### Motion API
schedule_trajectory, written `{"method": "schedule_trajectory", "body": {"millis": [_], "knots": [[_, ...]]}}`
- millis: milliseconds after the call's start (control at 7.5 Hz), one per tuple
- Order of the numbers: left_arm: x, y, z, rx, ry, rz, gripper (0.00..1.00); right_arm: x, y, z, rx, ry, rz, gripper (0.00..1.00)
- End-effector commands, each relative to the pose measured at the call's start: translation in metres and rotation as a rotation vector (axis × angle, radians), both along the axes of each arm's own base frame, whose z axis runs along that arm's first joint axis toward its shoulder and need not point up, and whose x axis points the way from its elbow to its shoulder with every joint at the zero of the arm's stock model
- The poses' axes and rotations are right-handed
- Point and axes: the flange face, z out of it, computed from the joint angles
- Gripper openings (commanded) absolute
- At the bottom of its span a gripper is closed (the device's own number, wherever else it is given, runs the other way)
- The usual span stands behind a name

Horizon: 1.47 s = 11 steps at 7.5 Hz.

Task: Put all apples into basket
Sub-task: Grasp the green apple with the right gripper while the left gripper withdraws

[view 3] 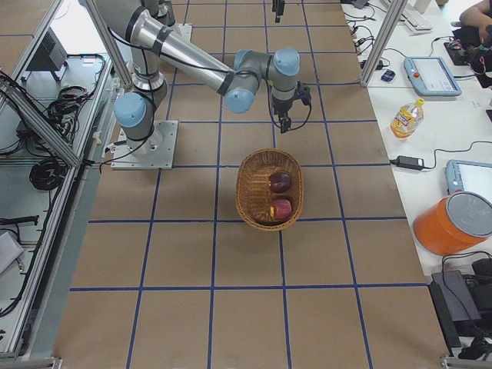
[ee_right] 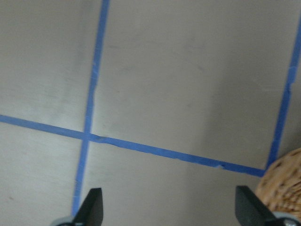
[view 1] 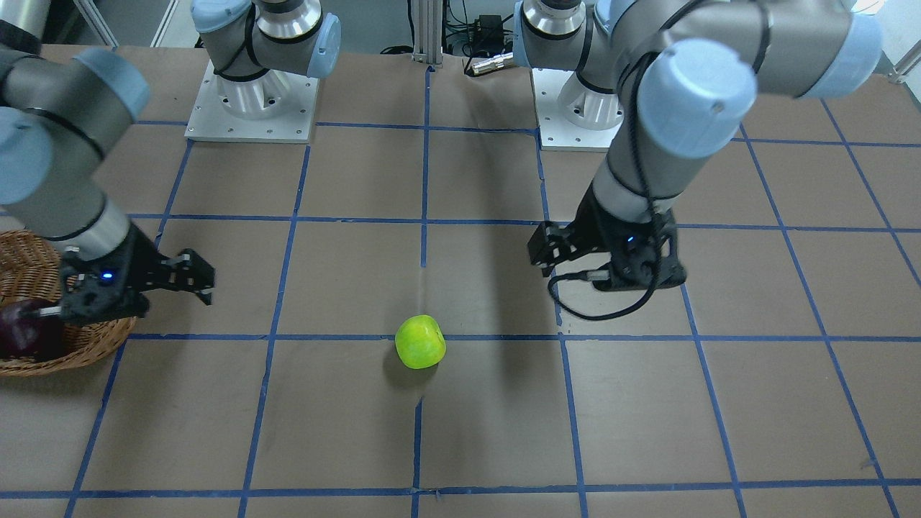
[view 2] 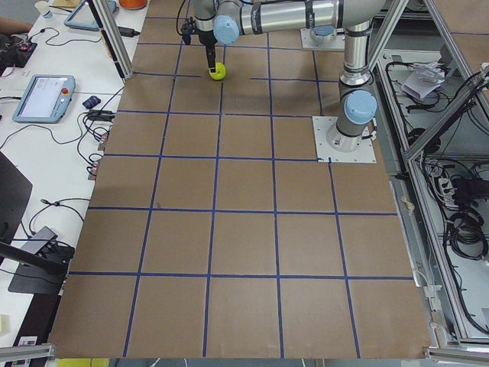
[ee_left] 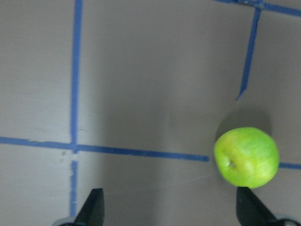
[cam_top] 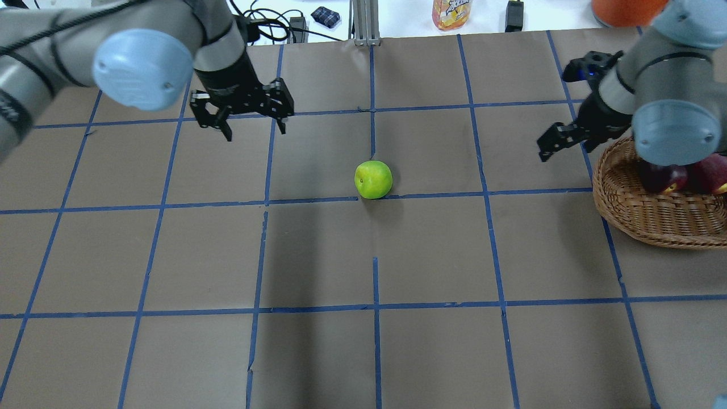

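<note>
The lime green apple [view 1: 420, 342] [cam_top: 373, 179] lies alone on the brown table near its middle. My left gripper [cam_top: 254, 129] [view 1: 541, 252] is open and empty, hovering beyond and to the left of it. In the left wrist view the apple [ee_left: 246, 157] lies by the right fingertip [ee_left: 249, 209]. The wicker basket [cam_top: 653, 221] [view 3: 254, 184] stands at the table's right side and holds the maroon apple [view 3: 280, 182] [view 1: 25, 327] and the red apple [view 3: 281, 208] [cam_top: 710, 173]. My right gripper [cam_top: 548, 149] [view 1: 201, 280] is open and empty, just left of the basket's rim [ee_right: 287, 183].
Blue tape lines grid the table. The two arm bases [view 1: 252, 101] [view 1: 575, 108] stand at the robot's edge. Beyond the far edge are a juice bottle [cam_top: 451, 11], cables and an orange bucket [view 3: 453, 223].
</note>
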Motion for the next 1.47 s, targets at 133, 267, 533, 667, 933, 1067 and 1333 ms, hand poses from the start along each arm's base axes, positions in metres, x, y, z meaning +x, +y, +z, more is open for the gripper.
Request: {"method": "schedule_trajectory", "body": {"millis": [133, 267, 533, 667, 933, 1067, 1333], "knots": [[0.026, 0.055, 0.067, -0.030, -0.006, -0.029, 1.00, 0.211, 0.014, -0.032, -0.071, -0.059, -0.228, 1.00], [0.026, 0.061, 0.066, -0.030, -0.007, -0.039, 1.00, 0.246, 0.015, -0.041, -0.074, -0.052, -0.198, 1.00], [0.024, 0.051, 0.056, -0.018, -0.011, -0.030, 1.00, 0.273, -0.007, -0.065, -0.047, -0.067, -0.186, 0.96], [0.025, 0.059, 0.064, -0.034, -0.018, -0.047, 1.00, 0.284, -0.009, -0.073, -0.041, -0.064, -0.168, 0.96], [0.025, 0.053, 0.061, -0.036, -0.018, -0.039, 1.00, 0.293, -0.017, -0.081, -0.029, -0.092, -0.124, 0.96], [0.026, 0.059, 0.067, -0.048, -0.020, -0.045, 1.00, 0.294, -0.018, -0.090, -0.015, -0.091, -0.117, 0.96], [0.026, 0.058, 0.068, -0.056, -0.018, -0.040, 1.00, 0.300, -0.013, -0.103, 0.002, -0.086, -0.100, 0.96]]}}
